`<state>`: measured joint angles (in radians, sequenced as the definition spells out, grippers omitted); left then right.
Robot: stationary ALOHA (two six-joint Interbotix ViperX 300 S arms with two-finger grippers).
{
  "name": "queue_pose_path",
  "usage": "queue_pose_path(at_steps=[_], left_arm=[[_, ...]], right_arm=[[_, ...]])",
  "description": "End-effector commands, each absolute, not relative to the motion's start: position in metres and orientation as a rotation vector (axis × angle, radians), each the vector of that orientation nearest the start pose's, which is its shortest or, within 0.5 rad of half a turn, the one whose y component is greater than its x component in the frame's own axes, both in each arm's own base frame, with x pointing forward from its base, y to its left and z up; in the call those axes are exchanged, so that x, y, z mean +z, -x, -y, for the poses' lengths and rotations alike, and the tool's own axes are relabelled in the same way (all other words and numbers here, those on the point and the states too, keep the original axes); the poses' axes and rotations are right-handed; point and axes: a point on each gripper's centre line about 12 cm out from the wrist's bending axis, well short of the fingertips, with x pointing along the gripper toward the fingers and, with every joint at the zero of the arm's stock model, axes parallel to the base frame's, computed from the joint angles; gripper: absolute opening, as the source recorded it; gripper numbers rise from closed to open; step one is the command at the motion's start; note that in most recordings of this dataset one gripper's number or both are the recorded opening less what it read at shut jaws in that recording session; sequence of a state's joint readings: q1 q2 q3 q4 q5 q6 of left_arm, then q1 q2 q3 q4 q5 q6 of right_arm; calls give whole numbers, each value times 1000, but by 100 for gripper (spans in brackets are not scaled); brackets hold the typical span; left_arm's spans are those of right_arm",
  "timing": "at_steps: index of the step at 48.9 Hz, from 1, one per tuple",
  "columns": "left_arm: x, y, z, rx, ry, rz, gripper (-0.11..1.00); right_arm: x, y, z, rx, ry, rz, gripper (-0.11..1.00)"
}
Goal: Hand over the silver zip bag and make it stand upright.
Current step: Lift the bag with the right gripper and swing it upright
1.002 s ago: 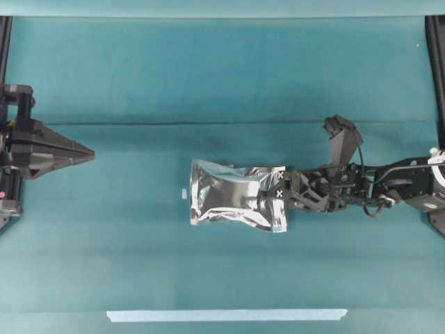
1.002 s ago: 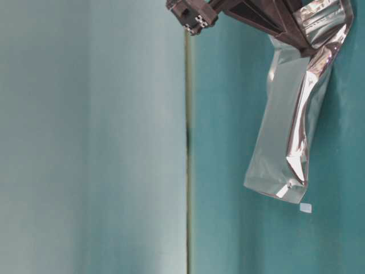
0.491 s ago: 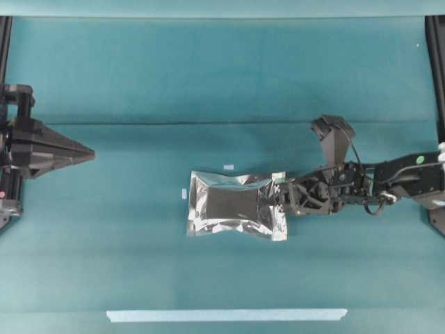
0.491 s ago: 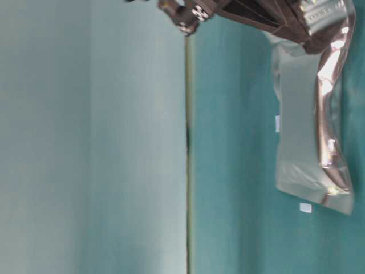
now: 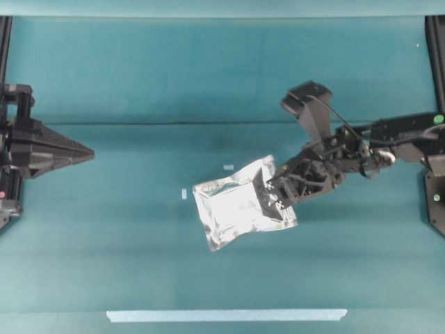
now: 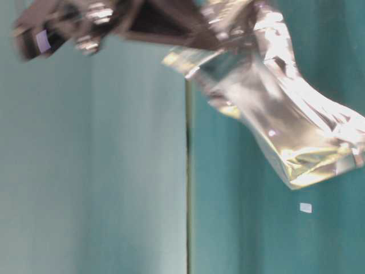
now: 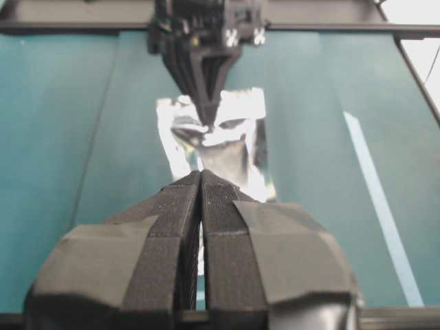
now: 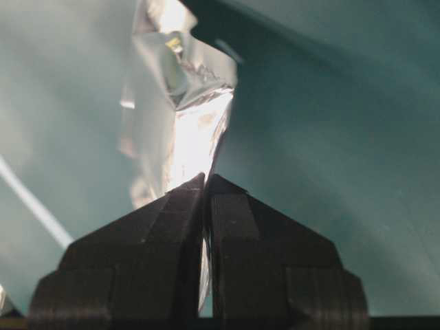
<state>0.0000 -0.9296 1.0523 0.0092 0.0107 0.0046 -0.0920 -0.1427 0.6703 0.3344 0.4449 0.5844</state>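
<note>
The right gripper (image 5: 272, 197) is pinching one short end of the bag (image 5: 240, 205), lifted near the surface (image 5: 139, 76) centre, its free end pointing toward 8 o'clock, while the left gripper (image 5: 89, 154), shut and empty, is waiting at 9 o'clock; handover and standing are remaining.

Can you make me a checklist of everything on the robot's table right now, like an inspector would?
Surface: teal cloth table, a fold line running across it.
Job's things: silver zip bag, tilted, pinched at one end.
Clutter: pale blue tape strip near the front edge; two small pale tape bits beside the bag.
Hands: right hand shut on the bag; left hand shut, holding nothing, far from the bag.
Cables: black cable looping along the right arm.
Surroundings: dark frame rails at both sides.
</note>
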Motion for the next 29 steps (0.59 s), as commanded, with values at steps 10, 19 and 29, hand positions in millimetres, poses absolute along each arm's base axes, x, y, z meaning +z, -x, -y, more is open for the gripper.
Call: queue_pose_path(at_steps=[10,19,29], left_arm=[[307,-211,0,-1,-14,-120,0],[305,-211,0,1,-14,-123,0],[303,-210,0,1,-14,-127,0]], right_arm=[[226,-364,21,-264,-768,-1021,3],[236,-376,19,-187,-671,-1124,3],[250,-396,18,-94,-570,-1224,3]])
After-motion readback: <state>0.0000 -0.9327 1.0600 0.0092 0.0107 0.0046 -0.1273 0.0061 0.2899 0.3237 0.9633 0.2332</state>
